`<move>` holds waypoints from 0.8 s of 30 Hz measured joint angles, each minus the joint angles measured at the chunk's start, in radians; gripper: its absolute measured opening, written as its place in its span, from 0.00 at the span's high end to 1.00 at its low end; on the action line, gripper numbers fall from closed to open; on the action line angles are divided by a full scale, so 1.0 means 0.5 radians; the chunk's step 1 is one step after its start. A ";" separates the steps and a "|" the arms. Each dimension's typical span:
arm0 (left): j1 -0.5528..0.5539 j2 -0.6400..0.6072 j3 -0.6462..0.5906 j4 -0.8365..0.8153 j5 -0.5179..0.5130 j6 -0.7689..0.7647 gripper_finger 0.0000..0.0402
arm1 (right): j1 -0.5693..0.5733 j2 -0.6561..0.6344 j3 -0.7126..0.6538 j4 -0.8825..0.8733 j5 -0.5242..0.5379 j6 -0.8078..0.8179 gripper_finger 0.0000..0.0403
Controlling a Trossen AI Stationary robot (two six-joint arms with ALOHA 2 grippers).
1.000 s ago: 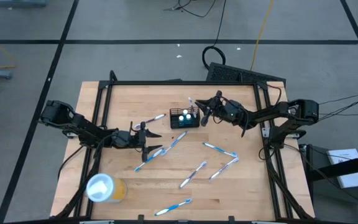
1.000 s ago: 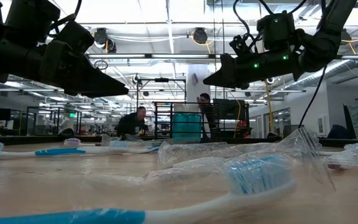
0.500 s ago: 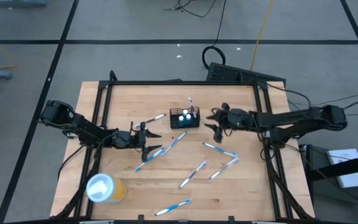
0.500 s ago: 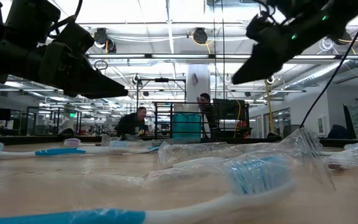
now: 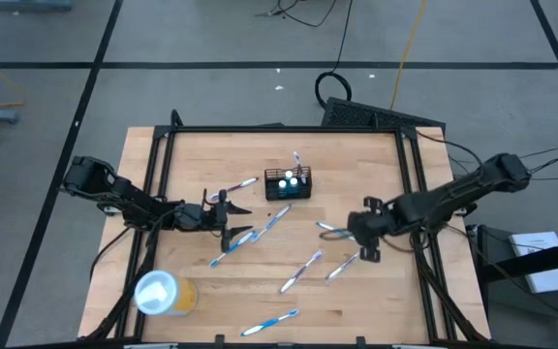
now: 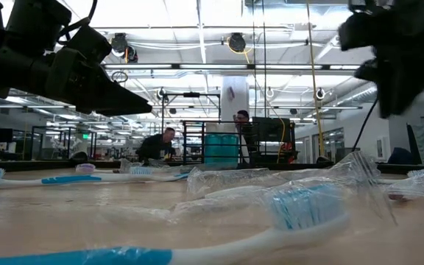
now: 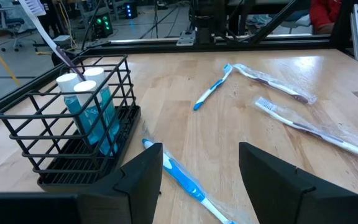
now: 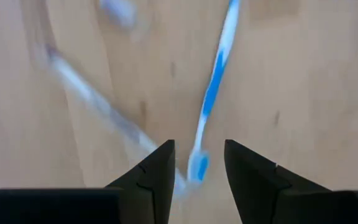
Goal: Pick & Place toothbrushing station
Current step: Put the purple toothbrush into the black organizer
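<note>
The toothbrushing station (image 5: 289, 185) is a small black wire holder standing at the table's middle, toward the far side. It shows in the left wrist view (image 7: 73, 121) with three white-capped blue tubes and a toothbrush standing in it. My left gripper (image 5: 229, 219) stands open to its left, low and nearly level (image 7: 201, 168), over a blue toothbrush (image 7: 180, 177) on the table. My right gripper (image 5: 366, 247) is open at the table's right and points down (image 8: 197, 165) above a blue and white toothbrush (image 8: 215, 87).
Several toothbrushes, some in clear wrappers, lie scattered across the middle and near part of the table (image 5: 300, 271) (image 5: 269, 323). A yellow cup with a white lid (image 5: 163, 293) lies near the front left corner. A black frame (image 5: 410, 184) borders the table.
My right gripper has swung from beside the station's right side toward the table's near right. It has come down and tipped from about level to pointing steeply down over the toothbrushes there. The station and its contents stay where they were.
</note>
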 joint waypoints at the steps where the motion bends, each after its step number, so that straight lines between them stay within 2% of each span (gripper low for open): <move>1: 0.000 0.000 0.000 -0.001 0.000 0.000 0.46 | 0.036 0.034 0.000 -0.031 -0.021 0.042 0.68; 6: -0.001 0.000 0.000 0.002 0.002 -0.009 0.46 | 0.202 0.205 -0.002 0.033 -0.032 0.134 0.68; 14: -0.006 0.000 0.000 0.006 0.004 -0.032 0.46 | 0.389 0.482 -0.002 0.430 -0.137 0.134 0.68; 24: -0.028 0.000 0.000 0.009 0.007 -0.036 0.46 | 0.415 0.700 -0.003 0.181 -0.101 0.038 0.68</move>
